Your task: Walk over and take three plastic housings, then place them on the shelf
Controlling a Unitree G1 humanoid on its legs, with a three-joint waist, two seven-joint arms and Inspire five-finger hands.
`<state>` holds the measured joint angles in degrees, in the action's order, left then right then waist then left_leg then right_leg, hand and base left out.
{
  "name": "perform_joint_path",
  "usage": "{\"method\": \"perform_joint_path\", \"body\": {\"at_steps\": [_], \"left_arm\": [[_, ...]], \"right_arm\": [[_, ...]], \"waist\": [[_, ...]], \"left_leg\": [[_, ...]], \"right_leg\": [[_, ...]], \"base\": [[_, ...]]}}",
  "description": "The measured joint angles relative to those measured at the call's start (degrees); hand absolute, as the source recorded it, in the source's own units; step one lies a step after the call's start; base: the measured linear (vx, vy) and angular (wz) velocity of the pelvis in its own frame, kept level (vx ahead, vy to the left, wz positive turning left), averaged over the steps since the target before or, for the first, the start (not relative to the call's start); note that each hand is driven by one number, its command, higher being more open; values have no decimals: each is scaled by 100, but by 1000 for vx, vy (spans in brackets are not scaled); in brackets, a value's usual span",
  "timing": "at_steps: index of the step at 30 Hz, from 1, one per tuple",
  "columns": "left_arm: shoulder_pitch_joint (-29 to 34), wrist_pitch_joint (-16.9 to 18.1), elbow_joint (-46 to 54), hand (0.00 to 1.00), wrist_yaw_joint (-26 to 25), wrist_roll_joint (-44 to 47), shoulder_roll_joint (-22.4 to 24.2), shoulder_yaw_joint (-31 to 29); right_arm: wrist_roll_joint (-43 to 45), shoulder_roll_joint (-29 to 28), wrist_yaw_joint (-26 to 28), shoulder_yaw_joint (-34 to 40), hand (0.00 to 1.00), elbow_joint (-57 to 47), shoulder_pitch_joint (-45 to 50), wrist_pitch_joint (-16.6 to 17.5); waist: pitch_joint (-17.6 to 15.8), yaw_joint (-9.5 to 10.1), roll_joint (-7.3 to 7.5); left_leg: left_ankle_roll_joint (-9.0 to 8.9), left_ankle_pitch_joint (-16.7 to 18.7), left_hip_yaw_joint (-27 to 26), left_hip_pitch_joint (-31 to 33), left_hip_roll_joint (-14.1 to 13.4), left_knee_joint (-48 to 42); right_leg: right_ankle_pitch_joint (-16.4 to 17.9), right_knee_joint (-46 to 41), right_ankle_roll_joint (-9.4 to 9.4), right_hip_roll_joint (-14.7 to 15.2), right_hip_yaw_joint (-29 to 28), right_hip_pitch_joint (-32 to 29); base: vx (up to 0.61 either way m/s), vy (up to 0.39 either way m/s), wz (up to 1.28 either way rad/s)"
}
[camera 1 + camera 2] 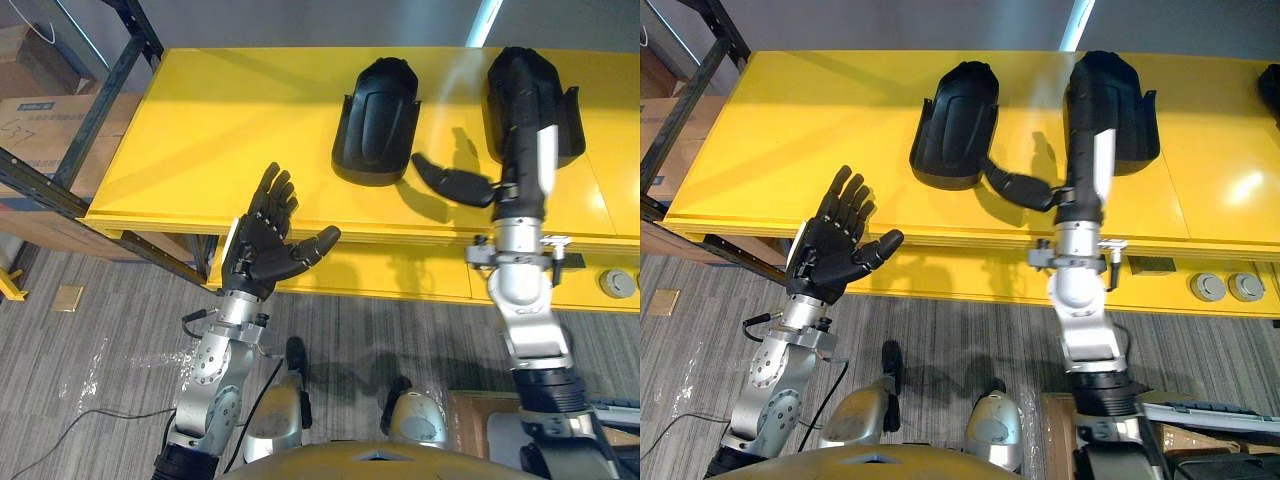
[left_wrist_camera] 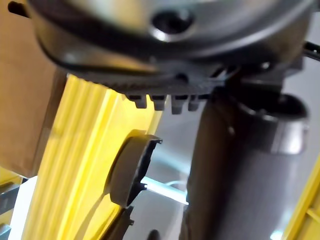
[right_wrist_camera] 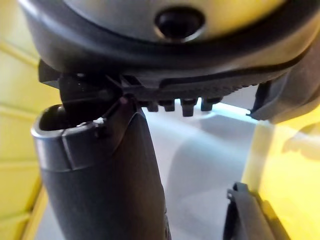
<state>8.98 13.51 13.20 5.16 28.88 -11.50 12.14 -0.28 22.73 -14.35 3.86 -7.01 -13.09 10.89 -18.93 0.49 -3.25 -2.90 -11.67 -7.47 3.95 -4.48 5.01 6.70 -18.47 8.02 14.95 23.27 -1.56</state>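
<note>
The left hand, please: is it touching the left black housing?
Apart. The left eye view shows bare yellow table between the open left hand and the left housing.

floor: grey carpet (image 1: 90,340) | furniture: yellow table (image 1: 200,140), black rack (image 1: 100,100) | cardboard boxes (image 1: 30,120) left

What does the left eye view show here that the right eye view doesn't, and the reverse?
Left eye view adds: more of the cardboard boxes and rack at the left. Right eye view adds: a dark edge at the far right, likely a third housing. Shared: the yellow table, the left housing, the right housing under the right robot hand, the left robot hand open at the table's front edge.
</note>
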Motion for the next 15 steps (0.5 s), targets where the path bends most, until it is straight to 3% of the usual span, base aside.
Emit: {"method": "perform_joint_path", "body": {"at_steps": [5,11,15], "left_arm": [[-7,-4,2,100,126,21,-67,9],[-276,-159,9,100,389,-25,-87,132],[-476,-243,9,100,529,-24,-120,160]], "right_arm": [[857,443,378,197,100,533,-643,-329],[2037,998,1220,92,100,2211,-1824,-1348],[2315,1086,1567,-188,100,3172,-2532,-1702]], "waist": [[81,-42,-57],[179,82,-98],[178,172,-99]], "left_leg": [[-3,7,4,-46,-5,1],[4,-8,125,-56,1,-3],[15,-87,178,-130,18,-18]], "right_leg": [[-8,40,7,-16,17,75],[-11,59,8,-20,156,187],[-9,60,5,-16,175,275]], "base": [[0,0,0],[13,-20,9],[28,-26,9]]}}
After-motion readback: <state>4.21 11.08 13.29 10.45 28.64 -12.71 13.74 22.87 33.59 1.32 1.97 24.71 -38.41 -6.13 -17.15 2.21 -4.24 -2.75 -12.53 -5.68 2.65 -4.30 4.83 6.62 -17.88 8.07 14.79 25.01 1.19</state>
